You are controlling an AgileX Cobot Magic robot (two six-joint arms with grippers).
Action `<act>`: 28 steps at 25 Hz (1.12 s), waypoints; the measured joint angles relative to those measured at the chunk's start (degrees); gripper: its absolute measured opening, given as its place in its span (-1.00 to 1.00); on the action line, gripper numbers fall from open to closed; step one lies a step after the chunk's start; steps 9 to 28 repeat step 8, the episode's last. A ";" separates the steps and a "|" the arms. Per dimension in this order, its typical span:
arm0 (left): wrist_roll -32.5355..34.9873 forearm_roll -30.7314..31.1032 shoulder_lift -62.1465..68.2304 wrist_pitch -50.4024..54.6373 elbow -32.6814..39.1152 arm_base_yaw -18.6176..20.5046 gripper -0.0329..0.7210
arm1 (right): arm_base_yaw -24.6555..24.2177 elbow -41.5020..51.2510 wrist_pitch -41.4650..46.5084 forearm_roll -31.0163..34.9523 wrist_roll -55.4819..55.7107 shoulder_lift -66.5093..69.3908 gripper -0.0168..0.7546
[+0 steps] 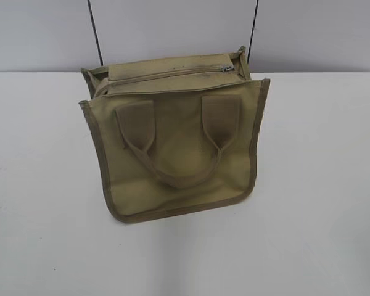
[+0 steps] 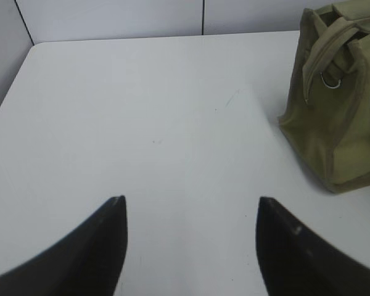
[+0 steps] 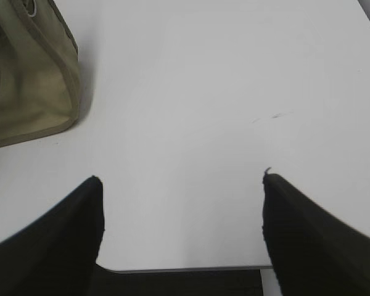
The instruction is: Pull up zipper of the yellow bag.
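The yellow bag (image 1: 172, 139) stands on the white table (image 1: 43, 185), its face with one looped handle toward the exterior camera. The zip line runs along its top panel, and the small silver zipper pull (image 1: 226, 68) sits at the right end. The bag's side also shows in the left wrist view (image 2: 333, 98) at the right, and in the right wrist view (image 3: 24, 80) at the upper left. My left gripper (image 2: 191, 200) is open and empty over bare table, left of the bag. My right gripper (image 3: 182, 179) is open and empty near the table's front edge. Neither gripper shows in the exterior view.
A grey wall (image 1: 172, 31) with two dark vertical cables stands behind the table. The table's front edge (image 3: 185, 269) shows just under my right gripper. A metal ring (image 2: 330, 83) hangs on the bag's side.
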 joint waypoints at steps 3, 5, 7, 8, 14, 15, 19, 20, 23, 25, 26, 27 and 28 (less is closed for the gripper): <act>0.00 0.00 0.00 0.00 0.00 0.00 0.38 | 0.00 0.00 0.00 0.00 0.00 0.00 0.56; 0.00 0.00 -0.06 0.00 0.00 0.00 0.36 | 0.00 0.00 -0.05 0.00 0.00 0.00 0.56; 0.00 0.00 -0.06 0.00 0.00 0.00 0.36 | 0.00 0.00 -0.05 0.00 -0.02 0.00 0.56; 0.00 0.00 -0.06 0.00 0.00 0.00 0.35 | 0.00 0.00 -0.05 0.00 -0.02 0.00 0.56; 0.00 0.00 -0.06 0.00 0.00 0.00 0.35 | 0.00 0.00 -0.05 0.00 -0.02 0.00 0.56; 0.00 0.00 -0.06 0.00 0.00 0.00 0.35 | 0.00 0.00 -0.05 0.00 -0.02 0.00 0.56; 0.00 0.00 -0.06 0.00 0.00 0.00 0.35 | 0.00 0.00 -0.05 0.00 -0.02 0.00 0.56; 0.00 0.00 -0.06 0.00 0.00 0.00 0.35 | 0.00 0.00 -0.05 0.00 -0.02 0.00 0.56; 0.00 0.00 -0.06 0.00 0.00 0.00 0.35 | 0.00 0.00 -0.05 0.00 -0.02 0.00 0.56; 0.00 0.00 -0.06 0.00 0.00 0.00 0.35 | 0.00 0.00 -0.05 0.00 -0.02 0.00 0.56; 0.00 0.00 -0.06 0.00 0.00 0.00 0.35 | 0.00 0.00 -0.05 0.00 -0.02 0.00 0.56; 0.00 0.00 -0.06 0.00 0.00 0.00 0.35 | 0.00 0.00 -0.05 0.00 -0.02 0.00 0.56; 0.00 0.00 -0.06 0.00 0.00 0.00 0.35 | 0.00 0.00 -0.05 0.00 -0.02 0.00 0.56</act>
